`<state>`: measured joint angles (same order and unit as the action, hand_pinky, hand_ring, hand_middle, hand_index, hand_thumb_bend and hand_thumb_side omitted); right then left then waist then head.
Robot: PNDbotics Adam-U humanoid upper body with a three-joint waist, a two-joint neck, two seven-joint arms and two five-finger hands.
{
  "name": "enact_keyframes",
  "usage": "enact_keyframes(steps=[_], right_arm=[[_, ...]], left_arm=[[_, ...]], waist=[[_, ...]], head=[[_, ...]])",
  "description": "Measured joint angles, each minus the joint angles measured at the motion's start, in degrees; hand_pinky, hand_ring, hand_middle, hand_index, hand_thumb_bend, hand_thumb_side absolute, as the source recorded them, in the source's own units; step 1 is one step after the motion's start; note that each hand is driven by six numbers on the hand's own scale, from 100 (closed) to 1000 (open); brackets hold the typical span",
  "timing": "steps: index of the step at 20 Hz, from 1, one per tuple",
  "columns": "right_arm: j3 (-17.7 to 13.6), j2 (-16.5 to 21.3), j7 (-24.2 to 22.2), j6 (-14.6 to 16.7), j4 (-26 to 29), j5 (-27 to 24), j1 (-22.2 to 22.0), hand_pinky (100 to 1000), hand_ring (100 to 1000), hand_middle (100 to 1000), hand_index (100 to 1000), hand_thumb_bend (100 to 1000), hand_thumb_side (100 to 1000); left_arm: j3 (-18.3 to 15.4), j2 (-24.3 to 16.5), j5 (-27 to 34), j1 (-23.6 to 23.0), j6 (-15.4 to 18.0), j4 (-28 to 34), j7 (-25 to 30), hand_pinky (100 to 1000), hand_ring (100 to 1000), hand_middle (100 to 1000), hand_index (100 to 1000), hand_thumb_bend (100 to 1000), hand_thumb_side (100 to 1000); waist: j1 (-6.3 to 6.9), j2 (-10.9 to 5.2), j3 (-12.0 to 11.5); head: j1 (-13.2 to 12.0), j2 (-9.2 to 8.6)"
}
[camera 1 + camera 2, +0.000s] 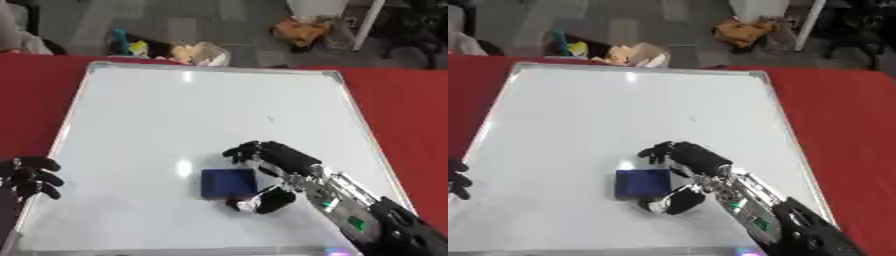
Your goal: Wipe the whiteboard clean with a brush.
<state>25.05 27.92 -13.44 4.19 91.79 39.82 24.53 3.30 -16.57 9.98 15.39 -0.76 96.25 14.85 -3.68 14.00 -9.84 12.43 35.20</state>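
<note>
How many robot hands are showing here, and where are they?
2. The right hand is over the whiteboard, beside the blue brush. The left hand is at the board's lower left edge.

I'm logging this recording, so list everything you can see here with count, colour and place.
whiteboard: one, white with a silver frame, lying flat on the table, nearly all blank, one tiny faint mark right of centre.
brush: one, dark blue block, on the board's lower middle.
table: one, red cover, showing left and right of the board.
clutter: several items, mixed colours, on the grey floor beyond the far edge.
right hand: one, black and silver, fingers and thumb either side of the brush, not clearly closed.
left hand: one, black, fingers curled, lower left edge.
</note>
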Motion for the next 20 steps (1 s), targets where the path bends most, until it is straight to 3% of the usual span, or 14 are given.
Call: enact_keyframes(steps=[9,20], right_arm=[[0.00,0.00,0.35,-0.14,0.22,0.01,-0.31,696,653,609,909,323,430],[0.03,0.00,0.29,-0.17,0.38,0.51,-0.54,693,646,603,908,334,413]], left_arm=[[0.00,0.00,0.00,0.00,-0.01,0.00,0.01,479,549,586,661,670,934],[0.00,0.00,0.00,0.00,-0.11,0.00,0.12,480,549,586,661,671,934]], waist=[[0.00,-0.33,0.12],[-0.07,-0.46,0.23]], head=[[-0.02,0.00],[-0.15,0.00]])
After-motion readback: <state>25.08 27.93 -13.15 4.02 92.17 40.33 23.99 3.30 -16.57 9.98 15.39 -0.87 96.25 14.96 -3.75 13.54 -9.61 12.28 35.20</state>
